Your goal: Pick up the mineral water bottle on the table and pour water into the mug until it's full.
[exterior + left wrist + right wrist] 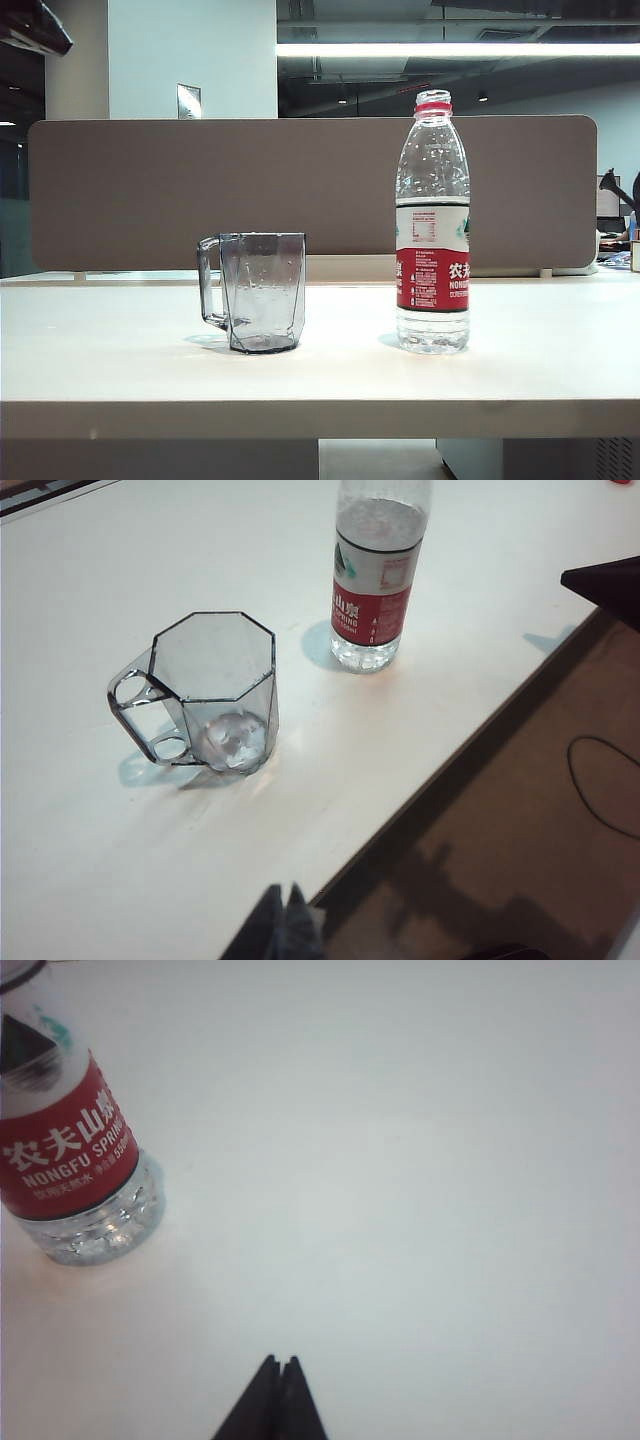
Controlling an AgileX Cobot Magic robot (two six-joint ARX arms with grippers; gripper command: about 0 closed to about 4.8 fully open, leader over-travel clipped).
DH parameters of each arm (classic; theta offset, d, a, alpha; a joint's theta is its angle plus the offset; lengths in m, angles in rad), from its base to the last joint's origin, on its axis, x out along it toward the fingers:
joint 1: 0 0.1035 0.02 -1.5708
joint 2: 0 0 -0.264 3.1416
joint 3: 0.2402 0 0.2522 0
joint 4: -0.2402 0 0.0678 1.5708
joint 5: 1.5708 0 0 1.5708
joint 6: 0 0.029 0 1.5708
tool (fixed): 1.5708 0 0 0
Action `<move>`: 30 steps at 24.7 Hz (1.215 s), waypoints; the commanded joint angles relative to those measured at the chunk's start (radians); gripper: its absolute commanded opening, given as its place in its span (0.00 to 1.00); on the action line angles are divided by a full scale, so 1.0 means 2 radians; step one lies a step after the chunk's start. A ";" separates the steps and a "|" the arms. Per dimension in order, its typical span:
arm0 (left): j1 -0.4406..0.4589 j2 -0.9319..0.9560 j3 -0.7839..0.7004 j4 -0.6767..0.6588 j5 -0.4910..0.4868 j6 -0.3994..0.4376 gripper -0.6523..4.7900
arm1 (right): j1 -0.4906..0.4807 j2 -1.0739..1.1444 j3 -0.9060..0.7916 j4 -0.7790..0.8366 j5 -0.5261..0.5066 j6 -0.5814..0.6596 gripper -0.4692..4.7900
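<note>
**Bottle upright, off to one side of the right gripper; no grasp yet**

Exterior view: mineral water bottle point(432, 225) stands upright on the table point(120, 370), cap off, long axis vertical; mug point(255, 291) stands at its 9 o'clock, near but apart, handle pointing away from the bottle; mug looks empty apart from droplets; only the left gripper shows in this view, at the top-left corner.

Right wrist view: right gripper point(279, 1365) has its 2 fingertips pressed together, pinching nothing; bottle point(80, 1150) sits at roughly 10 o'clock from the tips, well apart, only its labelled lower half in frame; bare table lies straight ahead of the tips.

Left wrist view: left gripper point(285, 895) also pressed together, empty, hanging over the table's front edge; mug point(205, 695) at 11 o'clock from it, bottle point(372, 580) at 1 o'clock, further off.

Judgement: right gripper is the nearer to the bottle; it is not lined up; next move needs jaws spread, then a sideways swing toward 10 o'clock to straddle the upright body across its vertical axis.
</note>
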 commanded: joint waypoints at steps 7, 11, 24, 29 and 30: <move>0.000 -0.001 0.002 0.005 0.002 0.001 0.11 | 0.000 0.114 -0.004 0.082 0.003 0.009 0.08; 0.000 -0.001 0.002 0.005 0.002 0.001 0.11 | 0.000 0.189 -0.004 0.158 0.003 0.032 0.08; 0.000 -0.001 0.002 0.005 0.002 0.001 0.11 | 0.030 0.430 0.005 0.526 -0.038 0.029 0.22; 0.000 -0.001 0.002 0.005 0.002 0.001 0.11 | 0.056 0.473 0.053 0.519 -0.066 -0.041 0.55; 0.000 -0.001 0.002 0.005 0.002 0.001 0.11 | 0.058 0.478 0.060 0.519 -0.066 -0.049 0.61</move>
